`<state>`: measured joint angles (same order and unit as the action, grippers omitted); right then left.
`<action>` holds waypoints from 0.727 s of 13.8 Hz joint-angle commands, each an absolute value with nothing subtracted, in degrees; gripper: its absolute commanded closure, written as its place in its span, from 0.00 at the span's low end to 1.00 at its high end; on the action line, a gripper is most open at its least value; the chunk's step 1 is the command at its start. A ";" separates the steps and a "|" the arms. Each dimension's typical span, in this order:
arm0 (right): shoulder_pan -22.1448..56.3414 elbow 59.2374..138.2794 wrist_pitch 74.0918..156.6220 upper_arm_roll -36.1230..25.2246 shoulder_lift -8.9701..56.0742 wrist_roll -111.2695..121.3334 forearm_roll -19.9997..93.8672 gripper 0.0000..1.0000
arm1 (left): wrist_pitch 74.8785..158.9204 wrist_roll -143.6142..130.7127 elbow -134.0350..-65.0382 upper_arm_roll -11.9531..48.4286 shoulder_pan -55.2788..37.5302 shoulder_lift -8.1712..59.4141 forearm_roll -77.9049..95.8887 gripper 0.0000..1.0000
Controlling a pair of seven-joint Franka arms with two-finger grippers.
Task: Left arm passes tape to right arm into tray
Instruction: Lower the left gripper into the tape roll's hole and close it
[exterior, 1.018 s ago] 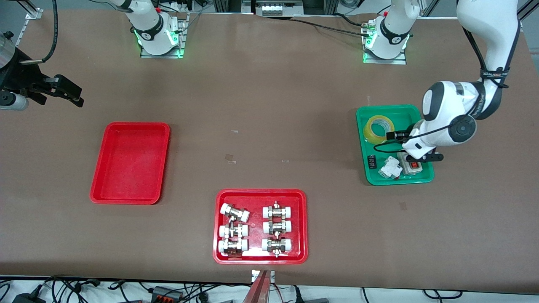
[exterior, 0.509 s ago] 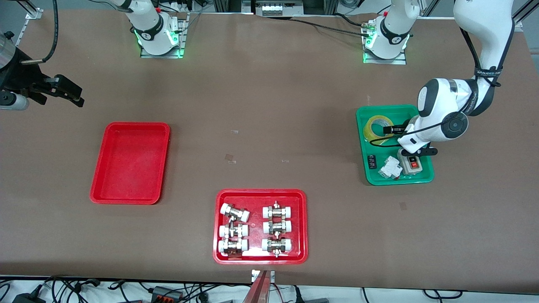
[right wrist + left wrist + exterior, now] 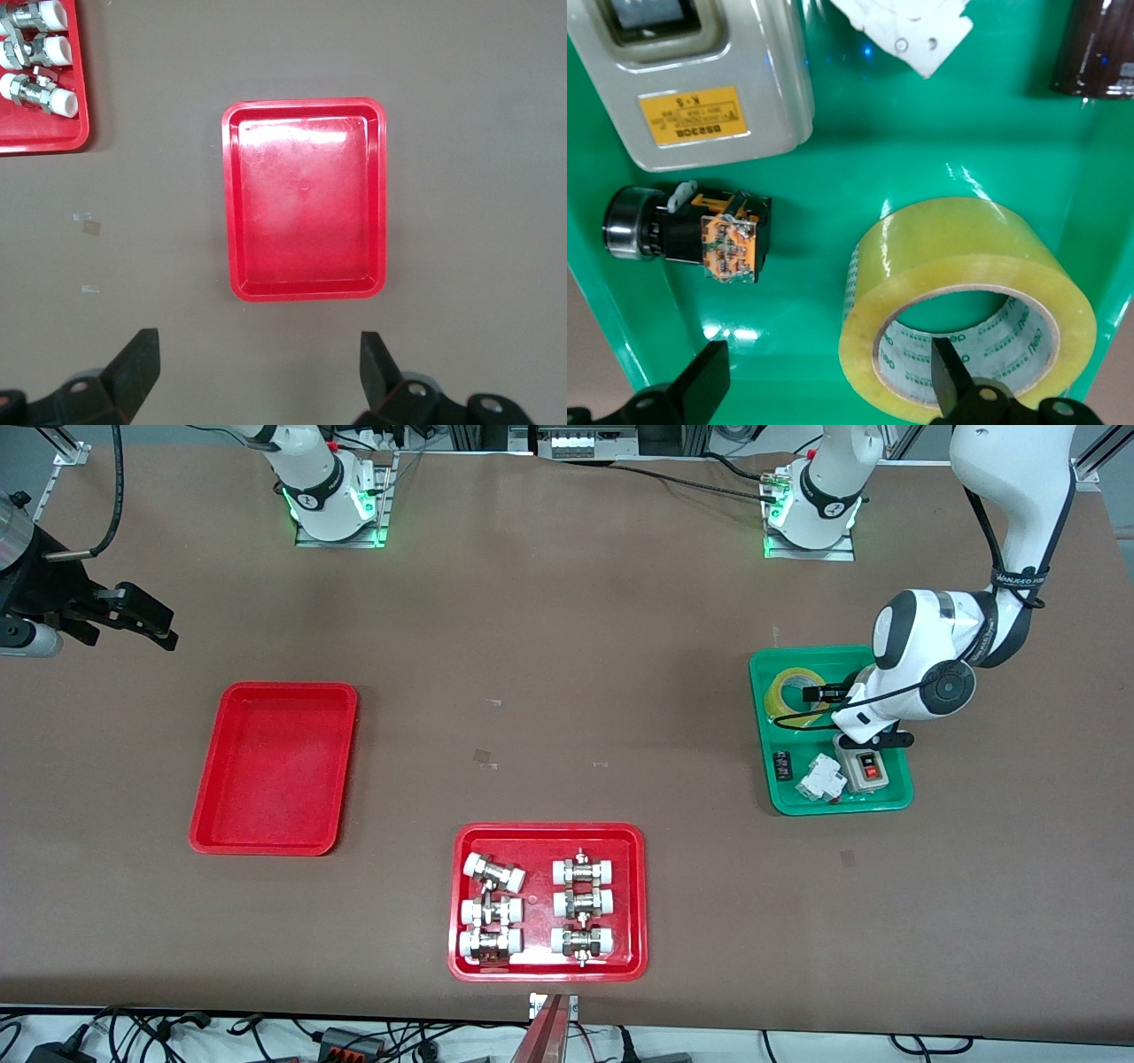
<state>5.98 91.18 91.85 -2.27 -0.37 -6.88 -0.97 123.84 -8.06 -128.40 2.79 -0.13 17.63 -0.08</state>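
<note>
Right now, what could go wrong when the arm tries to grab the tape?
The left gripper is open over the tape, which lies flat in the green tray. One finger is over the tape's hole, so the grip could catch just one wall and slip. A small black part lies close beside it and might get bumped. The right gripper waits open, up above the red tray.

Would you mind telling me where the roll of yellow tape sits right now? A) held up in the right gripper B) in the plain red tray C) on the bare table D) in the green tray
D: the tape lies in the green tray, with the open left gripper low over it.
</note>
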 commanded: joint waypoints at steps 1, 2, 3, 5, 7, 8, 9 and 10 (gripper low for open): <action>6.33 91.58 91.84 -2.20 -0.70 -7.73 -1.85 0.00 | 124.80 -11.59 -129.55 3.16 -0.44 16.70 -0.18 0.00; 6.33 91.58 91.76 -2.20 -0.70 -7.73 -1.85 0.00 | 124.98 -11.69 -129.46 3.16 -0.44 16.96 -0.18 0.00; 6.33 91.58 91.76 -2.20 -0.70 -7.73 -1.85 0.00 | 124.98 -11.69 -129.46 3.16 -0.44 17.05 -0.18 0.00; 6.33 91.67 91.84 -2.20 -0.70 -7.82 -1.85 0.00 | 125.94 -11.60 -129.55 3.16 -0.44 17.14 -0.18 0.03; 6.33 91.67 91.85 -2.20 -0.70 -7.82 -1.85 0.00 | 126.65 -11.60 -129.81 3.16 -0.79 17.14 -0.18 0.24; 6.33 91.67 91.76 -2.20 -0.70 -7.74 -1.85 0.00 | 126.65 -11.60 -129.81 3.16 -0.79 17.14 -0.18 0.31; 6.33 91.67 91.76 -2.20 -0.70 -7.82 -1.85 0.00 | 126.65 -11.69 -129.81 3.16 -0.70 17.23 -0.18 0.34; 6.33 91.67 91.76 -2.20 -0.70 -7.82 -1.85 0.00 | 126.74 -11.86 -129.90 3.16 -0.62 17.23 -0.18 0.36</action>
<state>5.99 91.36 91.85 -2.27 -0.37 -6.89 -0.97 125.66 -10.98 -128.83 2.96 -0.67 17.73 -0.08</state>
